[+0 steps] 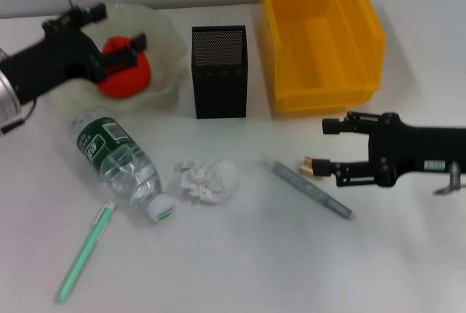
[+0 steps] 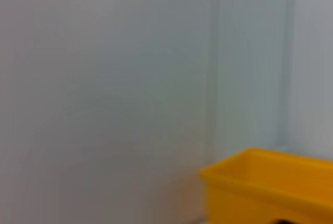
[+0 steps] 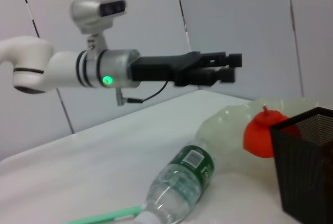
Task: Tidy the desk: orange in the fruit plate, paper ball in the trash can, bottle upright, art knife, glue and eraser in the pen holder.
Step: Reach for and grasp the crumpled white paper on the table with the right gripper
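Reaching leftward, you are bringing the wide-open right gripper [image 1: 331,148] onto the tiny tan-beige rectangular eraser [image 1: 313,167], lying just beside its lower finger.

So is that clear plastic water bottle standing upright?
No, the clear plastic water bottle lies on its side on the white desk, its cap toward the front edge.

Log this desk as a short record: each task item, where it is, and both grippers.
orange: in fruit plate
bottle: lying down
paper ball: on desk, near bottle cap
eraser: on desk, by right gripper, open
pen holder: upright, beside trash can
left gripper: open, over plate
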